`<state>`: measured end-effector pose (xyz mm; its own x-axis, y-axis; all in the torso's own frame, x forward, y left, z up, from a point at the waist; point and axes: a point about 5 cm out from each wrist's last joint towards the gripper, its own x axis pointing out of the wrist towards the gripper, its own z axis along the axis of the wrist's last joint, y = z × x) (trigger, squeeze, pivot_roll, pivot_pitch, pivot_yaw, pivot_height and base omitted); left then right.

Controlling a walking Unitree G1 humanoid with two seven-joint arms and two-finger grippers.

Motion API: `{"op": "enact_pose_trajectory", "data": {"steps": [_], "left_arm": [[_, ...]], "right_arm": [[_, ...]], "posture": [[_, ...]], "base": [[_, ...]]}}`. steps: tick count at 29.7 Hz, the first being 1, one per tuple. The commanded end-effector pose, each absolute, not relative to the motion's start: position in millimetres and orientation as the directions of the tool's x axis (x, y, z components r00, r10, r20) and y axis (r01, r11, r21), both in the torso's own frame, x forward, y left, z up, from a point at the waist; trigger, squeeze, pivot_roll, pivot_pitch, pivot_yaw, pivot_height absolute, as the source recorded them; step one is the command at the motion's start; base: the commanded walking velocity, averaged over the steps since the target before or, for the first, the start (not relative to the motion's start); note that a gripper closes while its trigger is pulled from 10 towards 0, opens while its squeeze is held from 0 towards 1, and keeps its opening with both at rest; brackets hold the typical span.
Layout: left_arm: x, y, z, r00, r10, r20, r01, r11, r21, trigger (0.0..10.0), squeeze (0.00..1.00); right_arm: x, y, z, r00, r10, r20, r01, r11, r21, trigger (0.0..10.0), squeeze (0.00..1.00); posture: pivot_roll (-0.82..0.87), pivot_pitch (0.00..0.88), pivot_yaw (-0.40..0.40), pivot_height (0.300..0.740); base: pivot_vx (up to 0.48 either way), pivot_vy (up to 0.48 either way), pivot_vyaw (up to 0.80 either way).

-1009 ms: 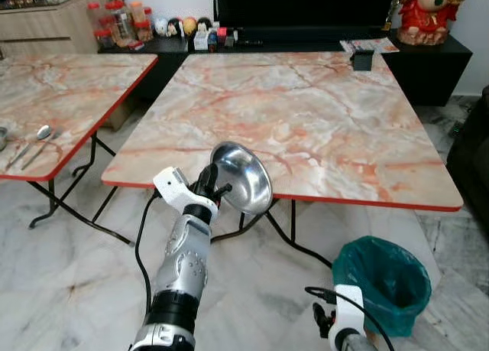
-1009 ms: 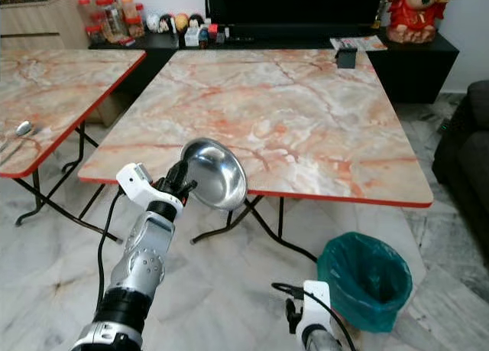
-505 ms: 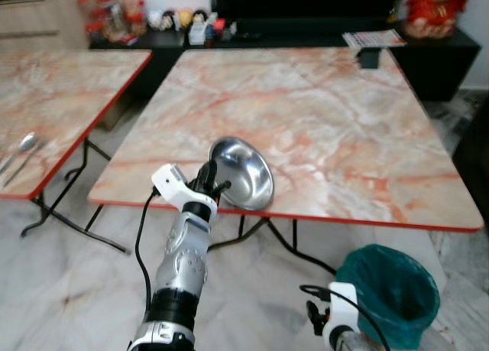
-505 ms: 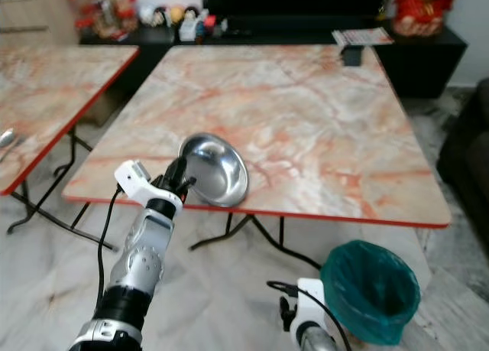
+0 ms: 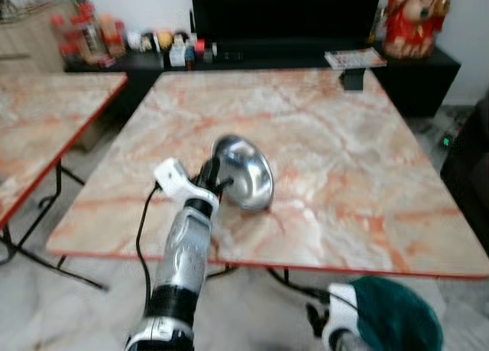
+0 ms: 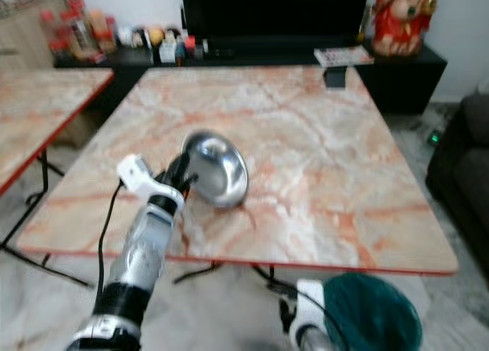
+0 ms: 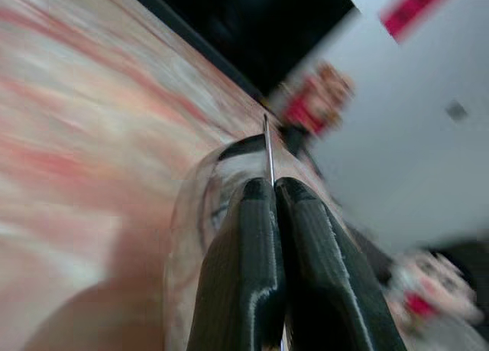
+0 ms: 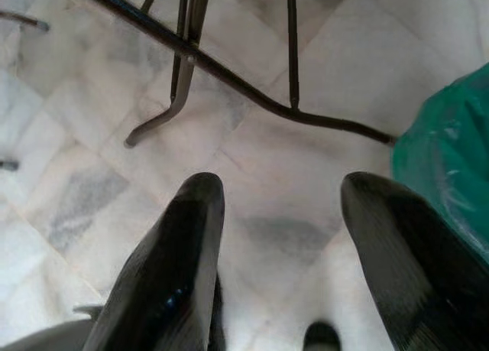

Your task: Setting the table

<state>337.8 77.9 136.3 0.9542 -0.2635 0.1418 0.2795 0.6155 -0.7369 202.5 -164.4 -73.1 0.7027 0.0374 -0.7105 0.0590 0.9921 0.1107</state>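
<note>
Left eye view shows the left gripper [image 5: 212, 177] pinched tight on the rim of the steel bowl [image 5: 243, 172], held tilted on edge. A second ago that bowl hung off the near edge of the marble table [image 5: 344, 183]; now it is over the tabletop, though much of that shift is the robot stepping in. To my eye the carry is nearly done and lowering comes next. The bowl looks empty. Down by the idle right gripper [image 8: 283, 236], fingers spread wide above the floor, sits a green-lined bin [image 5: 397, 320], contents unreadable.
</note>
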Motion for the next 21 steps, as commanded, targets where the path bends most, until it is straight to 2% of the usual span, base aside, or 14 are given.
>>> {"op": "enact_pose_trajectory", "data": {"steps": [1,7,14,17,19,21], "left_arm": [[334,55,148,0.917,-0.352,0.186,0.366,0.559,-0.744,10.0,0.00],[318,60,128,0.885,-0.454,0.103,0.346,0.494,-0.798,10.0,0.00],[318,76,118,0.919,-0.394,0.013,0.212,0.467,-0.859,10.0,0.00],[318,77,118,0.919,-0.394,0.010,0.208,0.462,-0.862,10.0,0.00],[315,82,115,0.928,-0.372,-0.028,0.133,0.400,-0.907,10.0,0.00],[314,82,111,0.923,-0.378,-0.070,0.094,0.399,-0.912,10.0,0.00]], "right_arm": [[201,-170,-74,0.698,0.019,-0.716,0.072,0.993,0.096,10.0,0.00],[199,-171,-75,0.693,0.014,-0.721,0.075,0.993,0.092,10.0,0.00],[199,-170,-75,0.691,0.018,-0.723,0.065,0.994,0.087,10.0,0.00],[199,-170,-75,0.691,0.018,-0.723,0.065,0.994,0.087,10.0,0.00],[199,-170,-75,0.689,0.017,-0.724,0.067,0.994,0.086,10.0,0.00],[199,-170,-75,0.689,0.016,-0.725,0.066,0.994,0.085,10.0,0.00]], "posture": [[-0.01,0.000,0.058,0.740],[-0.01,0.000,0.060,0.740],[-0.01,0.000,0.064,0.740],[-0.01,0.000,0.064,0.740],[-0.01,0.000,0.065,0.740],[-0.01,0.000,0.065,0.740]], "base": [[0.000,0.000,0.00],[0.000,0.000,0.00],[0.000,0.000,0.00],[0.000,0.000,0.00],[0.000,0.000,0.00],[0.000,0.000,0.00]]}}
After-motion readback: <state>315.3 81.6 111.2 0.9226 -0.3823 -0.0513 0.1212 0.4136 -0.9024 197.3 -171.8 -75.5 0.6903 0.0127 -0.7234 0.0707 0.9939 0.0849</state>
